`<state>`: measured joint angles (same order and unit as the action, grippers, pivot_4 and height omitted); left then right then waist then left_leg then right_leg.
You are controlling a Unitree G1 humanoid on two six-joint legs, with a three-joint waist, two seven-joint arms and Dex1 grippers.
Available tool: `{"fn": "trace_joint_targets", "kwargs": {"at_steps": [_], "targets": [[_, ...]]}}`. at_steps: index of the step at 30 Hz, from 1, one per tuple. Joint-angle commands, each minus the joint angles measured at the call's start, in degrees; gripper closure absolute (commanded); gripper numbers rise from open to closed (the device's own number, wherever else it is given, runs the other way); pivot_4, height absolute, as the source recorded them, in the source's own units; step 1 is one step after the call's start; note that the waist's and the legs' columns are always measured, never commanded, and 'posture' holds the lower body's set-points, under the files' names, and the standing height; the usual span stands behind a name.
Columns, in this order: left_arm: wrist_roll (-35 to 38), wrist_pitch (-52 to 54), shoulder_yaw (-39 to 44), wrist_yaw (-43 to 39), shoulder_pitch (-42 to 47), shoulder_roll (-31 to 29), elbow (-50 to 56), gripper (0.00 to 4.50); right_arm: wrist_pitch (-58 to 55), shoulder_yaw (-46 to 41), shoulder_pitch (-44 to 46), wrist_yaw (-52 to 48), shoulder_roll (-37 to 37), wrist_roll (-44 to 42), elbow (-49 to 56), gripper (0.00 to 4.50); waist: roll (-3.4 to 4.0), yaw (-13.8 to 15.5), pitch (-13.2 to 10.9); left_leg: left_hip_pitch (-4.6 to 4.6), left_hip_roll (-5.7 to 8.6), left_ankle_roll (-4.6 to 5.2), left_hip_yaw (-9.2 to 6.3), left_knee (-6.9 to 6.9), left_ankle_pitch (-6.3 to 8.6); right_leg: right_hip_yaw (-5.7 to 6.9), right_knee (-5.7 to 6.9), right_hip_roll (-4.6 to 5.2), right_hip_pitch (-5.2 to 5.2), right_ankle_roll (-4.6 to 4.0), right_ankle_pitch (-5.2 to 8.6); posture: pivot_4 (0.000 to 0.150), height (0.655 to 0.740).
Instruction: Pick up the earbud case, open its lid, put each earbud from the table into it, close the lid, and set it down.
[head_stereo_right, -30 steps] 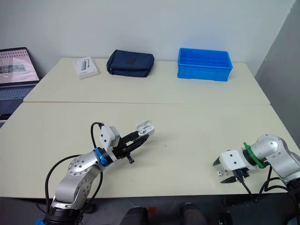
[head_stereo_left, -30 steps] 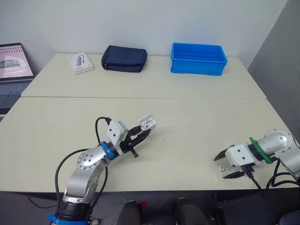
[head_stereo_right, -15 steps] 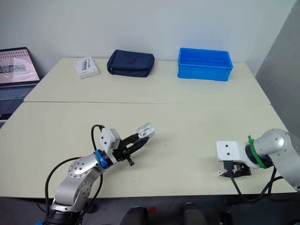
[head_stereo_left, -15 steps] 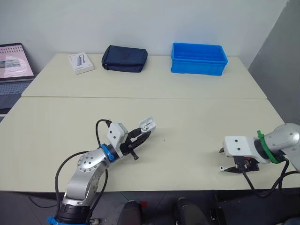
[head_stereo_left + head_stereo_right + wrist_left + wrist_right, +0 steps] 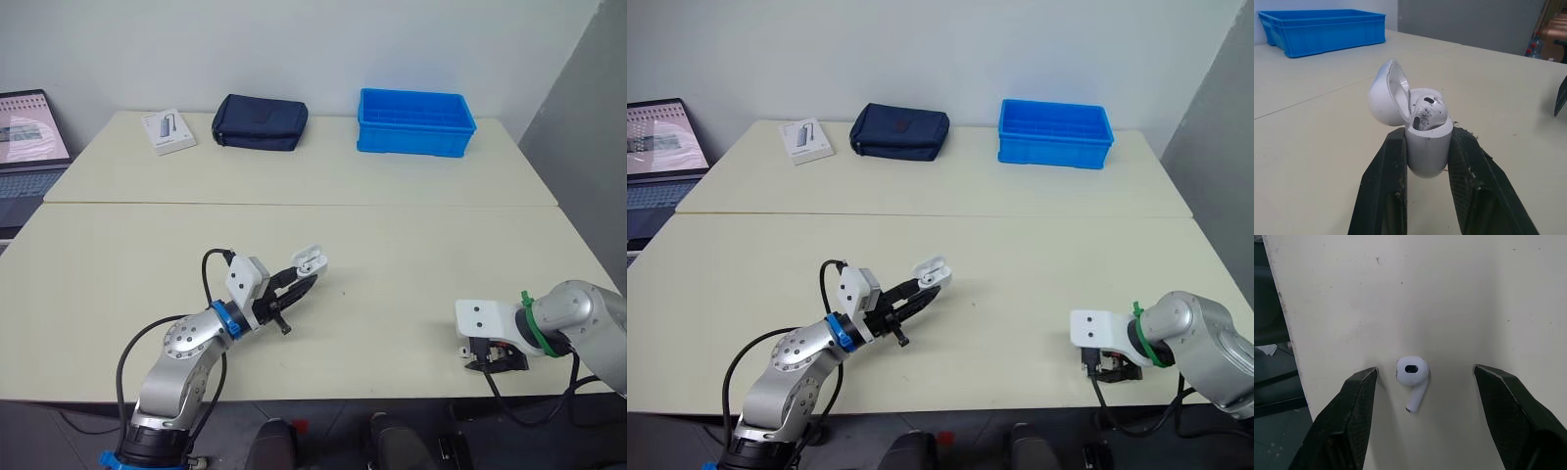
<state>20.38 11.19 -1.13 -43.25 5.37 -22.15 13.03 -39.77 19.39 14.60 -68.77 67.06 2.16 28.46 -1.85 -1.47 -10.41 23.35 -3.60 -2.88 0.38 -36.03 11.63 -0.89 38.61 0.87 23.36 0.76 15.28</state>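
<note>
Right tool (image 5: 493, 355) has swung downward since the earlier frame, its fingers spread either side of the loose earbud (image 5: 1412, 371) at the tabletop's (image 5: 411, 284) near edge. Left tool (image 5: 299, 284) grips the earbud case (image 5: 1427, 149), held above the tabletop with its lid open and the seated earbud (image 5: 1427, 110) inside.

Looks like an office or lab workroom: two plain cream tables (image 5: 392, 186) pushed together under a bare white wall (image 5: 294, 49), an open laptop (image 5: 29, 147) far left, a blue bin (image 5: 415, 122) and navy pouch (image 5: 260, 122) along the far edge.

Head stereo overhead; wrist cameras behind fingers (image 5: 1383, 191)
</note>
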Motion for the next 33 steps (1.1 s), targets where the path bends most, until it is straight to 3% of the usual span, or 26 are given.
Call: {"fn": "trace_joint_targets", "kwargs": {"at_steps": [1,9,19,26,33], "targets": [[1.3,-0.11,0.28,0.02,0.74,-0.02,2.41,3.74,-0.23,0.38,-0.82,-0.08,-0.41,-0.01,0.11,1.61,-0.02,0.0,0.01,0.0,0.0,0.0,-0.01,0.0,0.0,0.01,0.0,0.0,0.0,0.0,0.0,0.15,0.74],[1.32,0.21,0.31,-0.12,0.96,-0.01,2.4,3.74,-1.49,0.64,-0.29,-0.71,-1.54,-0.47,0.54,4.1,-0.1,-0.22,0.06,-0.05,0.0,0.0,0.0,-0.05,0.0,-0.02,0.0,0.0,-0.04,-0.02,0.0,0.15,0.74],[1.16,0.06,0.24,-0.3,1.43,0.07,1.92,3.74,2.39,-4.82,2.9,0.09,-4.2,-3.88,-0.85,4.09,-0.1,-0.22,0.04,-0.03,0.0,0.0,0.0,-0.03,0.0,-0.02,0.0,0.0,-0.03,-0.02,0.01,0.15,0.74],[1.25,-0.71,0.1,-0.59,2.96,0.7,1.01,3.74,5.03,-14.12,11.22,10.07,-24.9,-15.42,0.02,4.09,-0.13,-0.21,0.03,-0.01,-0.05,0.0,-0.11,0.01,0.0,0.03,0.05,-0.12,0.0,0.21,-0.13,0.15,0.74],[1.28,-1.07,0.07,-1.77,5.6,0.91,-0.65,3.74,16.74,-14.48,11.88,22.26,-46.96,-19.57,-3.39,4.09,-0.11,-0.08,0.02,0.23,-0.09,0.0,-0.19,0.06,0.0,0.1,0.03,-0.17,0.15,0.24,-0.13,0.15,0.74]]}}
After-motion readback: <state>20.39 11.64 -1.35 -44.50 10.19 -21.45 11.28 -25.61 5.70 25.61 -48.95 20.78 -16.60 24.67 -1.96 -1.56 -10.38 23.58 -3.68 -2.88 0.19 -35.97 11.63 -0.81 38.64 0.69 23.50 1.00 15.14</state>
